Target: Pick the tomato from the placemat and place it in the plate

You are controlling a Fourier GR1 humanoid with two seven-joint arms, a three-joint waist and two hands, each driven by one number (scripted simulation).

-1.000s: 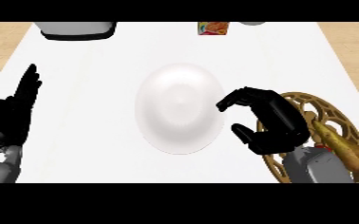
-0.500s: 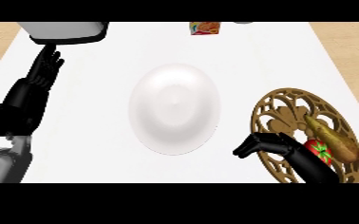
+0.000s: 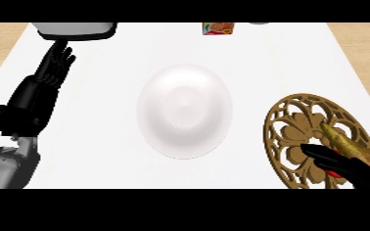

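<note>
The right hand (image 3: 334,162) curls over the tomato (image 3: 336,174) on the placemat (image 3: 289,127); the left hand (image 3: 54,68) rests open beside the plate (image 3: 185,108).

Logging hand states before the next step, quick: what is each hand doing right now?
Left hand: open, fingers straight, resting at the view's left, holding nothing.
Right hand: on the placemat, fingers curled; whether it grips the tomato cannot be told.

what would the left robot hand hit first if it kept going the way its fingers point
Probably the grey object at the counter's far left edge: the left robot hand points up and slightly right, fingers straight, tips just short of it. Height is unclear, so it might pass above or beneath.
</note>
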